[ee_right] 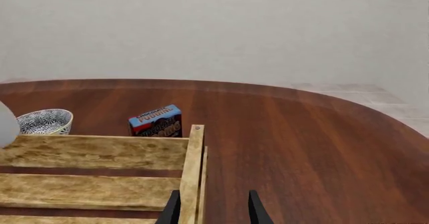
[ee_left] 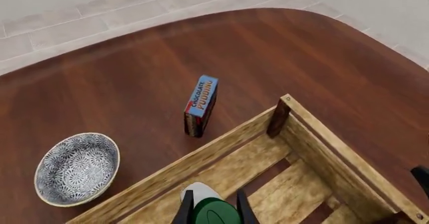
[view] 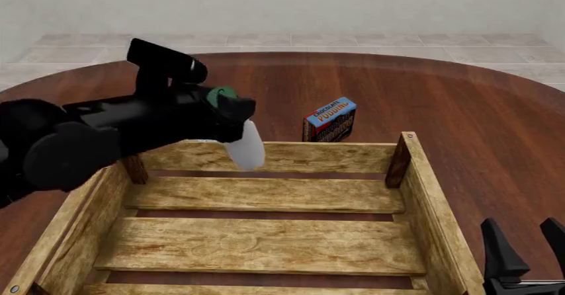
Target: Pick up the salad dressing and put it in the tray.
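Front view | left fingers (view: 231, 113) pinching salad dressing (view: 245, 144) over tray (view: 264, 157) | pudding box (view: 330, 120) behind | right fingers (view: 528, 245) spread

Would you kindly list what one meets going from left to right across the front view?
Left gripper holding the salad dressing → pudding box → far right corner post of the tray → right gripper, jaws apart.
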{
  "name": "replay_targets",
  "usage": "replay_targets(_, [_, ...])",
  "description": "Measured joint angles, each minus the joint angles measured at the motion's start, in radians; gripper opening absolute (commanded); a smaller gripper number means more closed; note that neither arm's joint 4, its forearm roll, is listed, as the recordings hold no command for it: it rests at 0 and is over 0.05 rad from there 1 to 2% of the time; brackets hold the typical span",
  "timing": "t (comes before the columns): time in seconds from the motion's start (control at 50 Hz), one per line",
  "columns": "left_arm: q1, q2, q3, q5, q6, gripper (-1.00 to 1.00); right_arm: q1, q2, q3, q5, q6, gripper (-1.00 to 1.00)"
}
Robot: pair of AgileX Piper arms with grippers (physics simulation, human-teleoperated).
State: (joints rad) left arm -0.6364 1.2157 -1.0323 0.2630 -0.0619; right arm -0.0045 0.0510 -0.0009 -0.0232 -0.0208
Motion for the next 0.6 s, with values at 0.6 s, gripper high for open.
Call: replay_targets(0.6, [-0.038,0.144,0.094,-0.088,-0.044,-1.00,-0.004,0.002,0.000,-0.001,0.007,1.00])
